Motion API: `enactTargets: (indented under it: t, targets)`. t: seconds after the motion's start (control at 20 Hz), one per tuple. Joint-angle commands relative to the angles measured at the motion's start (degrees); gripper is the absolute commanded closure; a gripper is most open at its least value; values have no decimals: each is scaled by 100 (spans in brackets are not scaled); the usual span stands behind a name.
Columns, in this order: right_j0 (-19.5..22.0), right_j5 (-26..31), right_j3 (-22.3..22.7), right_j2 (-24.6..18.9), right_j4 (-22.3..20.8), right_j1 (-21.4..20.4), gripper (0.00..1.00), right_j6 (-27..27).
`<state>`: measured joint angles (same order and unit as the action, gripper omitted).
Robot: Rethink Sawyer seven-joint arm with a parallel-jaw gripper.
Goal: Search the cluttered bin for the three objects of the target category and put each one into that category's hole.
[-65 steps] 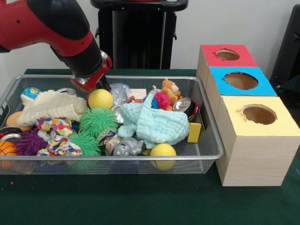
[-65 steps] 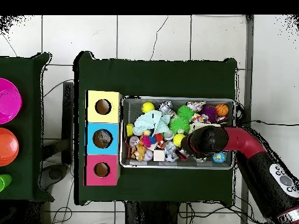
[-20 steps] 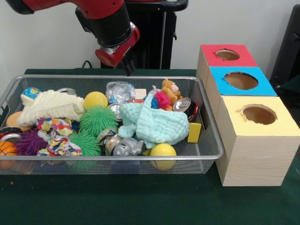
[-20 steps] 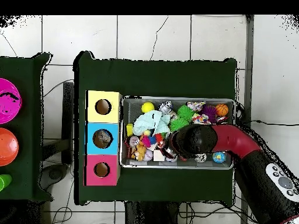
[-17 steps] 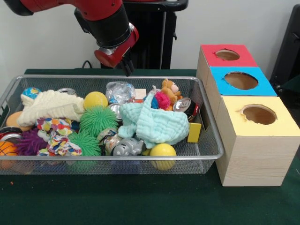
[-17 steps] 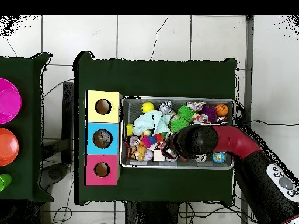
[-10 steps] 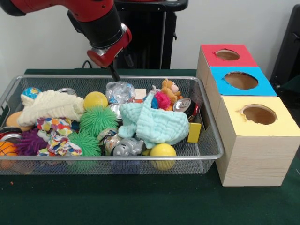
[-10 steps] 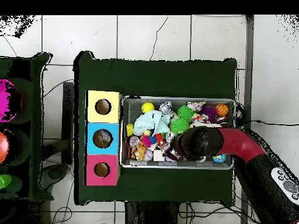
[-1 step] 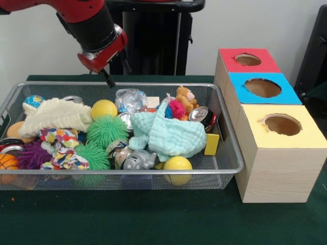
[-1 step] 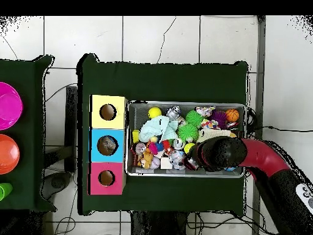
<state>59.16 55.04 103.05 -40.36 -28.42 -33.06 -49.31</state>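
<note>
A wire basket (image 9: 231, 164) holds a jumble: two yellow balls (image 9: 104, 108) (image 9: 177, 164), green spiky balls (image 9: 106, 131), a mint cloth (image 9: 171, 135), a cream cloth (image 9: 56, 116), crushed cans (image 9: 199, 114), a plush toy (image 9: 185, 98) and a yellow block (image 9: 211, 144). My gripper (image 9: 108, 80) hangs above the basket's back rim, left of centre, over the farther yellow ball, with nothing seen in it. From overhead, the red arm (image 10: 223, 153) covers the gripper. Beside the basket stand the red box (image 9: 232, 64), blue box (image 9: 286, 94) and yellow box (image 9: 306, 138), each with a round hole.
At the basket's left end lie a purple spiky ball (image 9: 30, 153), an orange ball (image 9: 6, 162), a knotted rope toy (image 9: 61, 148) and a small globe ball (image 9: 33, 100). Overhead, the boxes (image 10: 95, 145) stand left of the basket (image 10: 186, 103); coloured discs (image 10: 7, 105) lie on another table.
The gripper rose from beside the yellow ball without it, swung toward the basket's middle, then moved back left in the front view over the last second. The objects lie as before.
</note>
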Motion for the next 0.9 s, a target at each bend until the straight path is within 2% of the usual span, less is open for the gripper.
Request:
enactTargets:
  t: [0.05,0.35,0.65,0.9]
  targets:
    - [91,63,-692,412,138,227,0,-461]
    - [124,207,-1009,690,214,480,0,-632]
    - [33,356,-1441,1066,416,971,0,-873]
    - [58,344,-1545,1215,542,1209,0,-773]
